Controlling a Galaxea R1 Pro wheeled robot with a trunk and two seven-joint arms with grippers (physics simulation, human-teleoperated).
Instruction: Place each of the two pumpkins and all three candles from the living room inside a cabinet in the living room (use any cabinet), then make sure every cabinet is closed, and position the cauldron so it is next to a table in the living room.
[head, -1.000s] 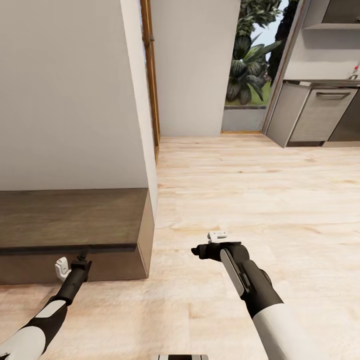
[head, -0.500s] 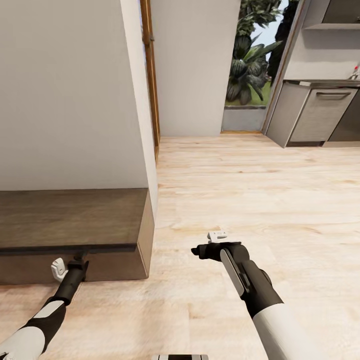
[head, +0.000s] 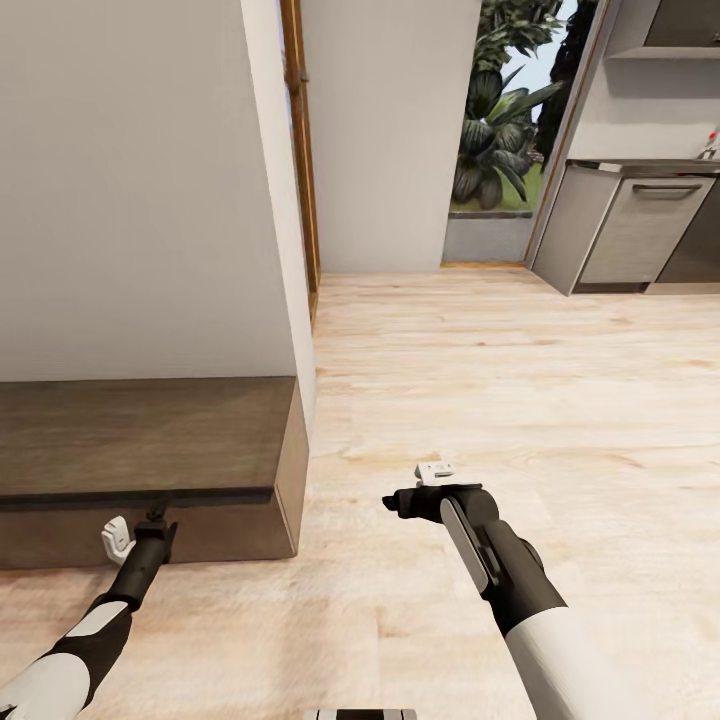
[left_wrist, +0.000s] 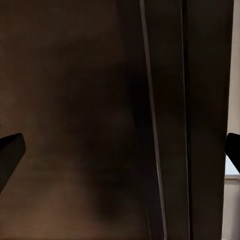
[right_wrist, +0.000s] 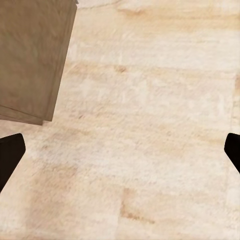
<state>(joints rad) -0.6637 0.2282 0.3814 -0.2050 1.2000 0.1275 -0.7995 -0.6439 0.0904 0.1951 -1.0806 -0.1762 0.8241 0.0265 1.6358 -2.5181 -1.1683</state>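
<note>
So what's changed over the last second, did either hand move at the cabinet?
The left hand dropped lower and slightly leftward, from the cabinet's top front edge down against its front face; most of that came early, then it nearly settled. It grasped nothing; its fingers stand wide apart before the dark panel. The right hand, open over the floor, and the camera view stayed put.

A pale, light-wood plank floor (head: 520, 380) is stretching from near to far across the room. A plain off-white wall (head: 130, 180) is standing at the left, with a brown wooden door frame (head: 300, 150) running up its far edge. Far right, grey kitchen cupboards (head: 630, 230) are sitting beside a tall opening where green leafy plants (head: 500, 110) are showing in daylight.
</note>
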